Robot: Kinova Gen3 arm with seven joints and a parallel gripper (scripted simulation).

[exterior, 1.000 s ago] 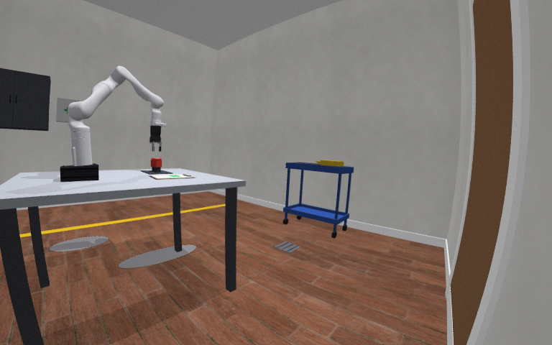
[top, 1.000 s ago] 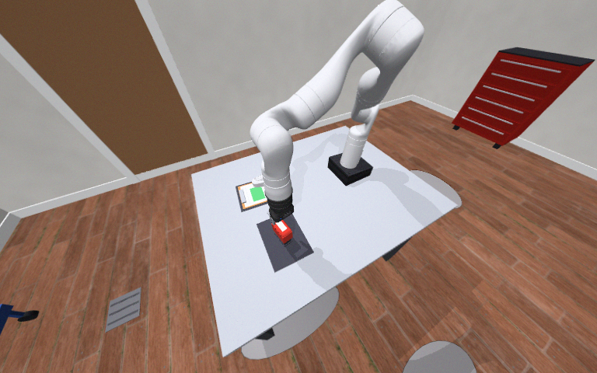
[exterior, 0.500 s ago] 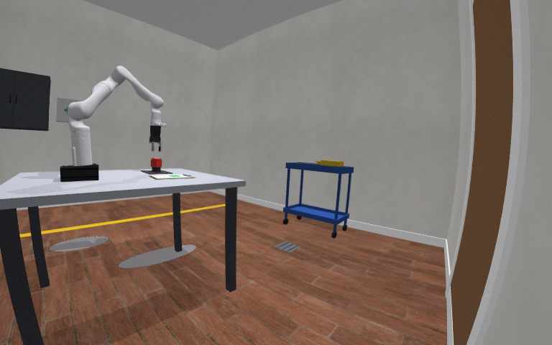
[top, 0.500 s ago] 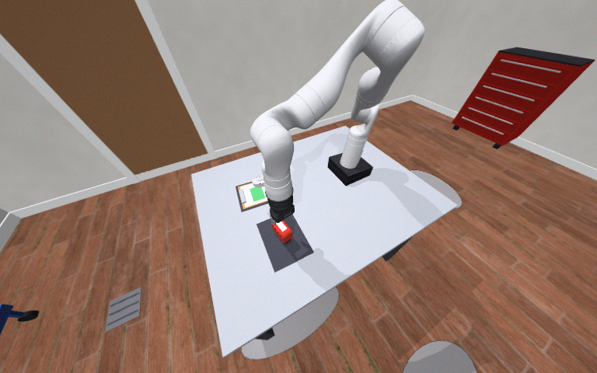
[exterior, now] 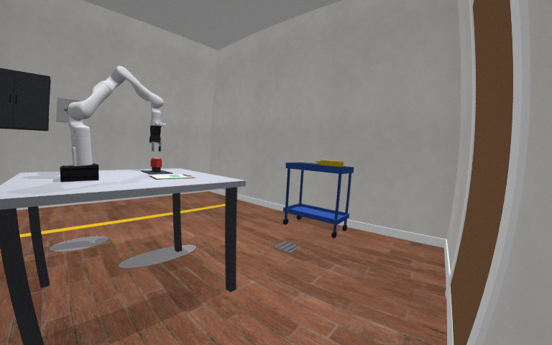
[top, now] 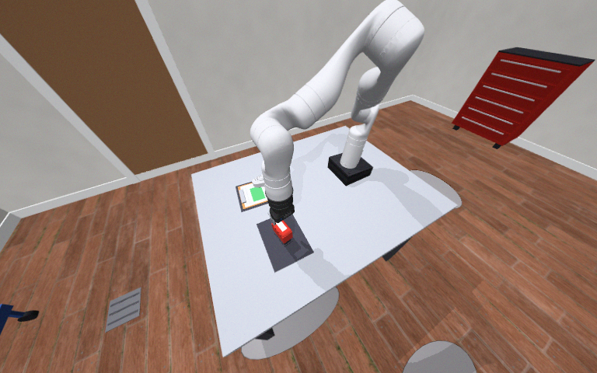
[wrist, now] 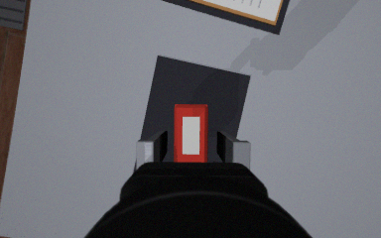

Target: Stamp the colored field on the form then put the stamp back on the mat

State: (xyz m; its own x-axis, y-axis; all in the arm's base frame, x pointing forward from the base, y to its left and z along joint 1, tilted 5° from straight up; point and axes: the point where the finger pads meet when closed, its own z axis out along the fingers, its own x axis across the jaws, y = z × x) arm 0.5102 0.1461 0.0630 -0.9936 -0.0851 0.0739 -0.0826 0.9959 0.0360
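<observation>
Nearest the wrist camera, the pincer (wrist: 191,149) is seen spread wide with nothing held, one finger to either side of the red stamp (wrist: 190,133) and a little above it, as the exterior view shows. This alignment appears meant to let the fingers be lowered over the stamp's two long sides. The stamp stands upright on the dark mat (top: 284,247), its white top panel facing up; the mat marks the spot to which it must be returned. Beyond the mat, on the white bench (top: 361,210), the clipboard form (top: 246,196) is laid flat, its green field (top: 256,193) partly hidden by the arm. No stamping is judged to have begun.
</observation>
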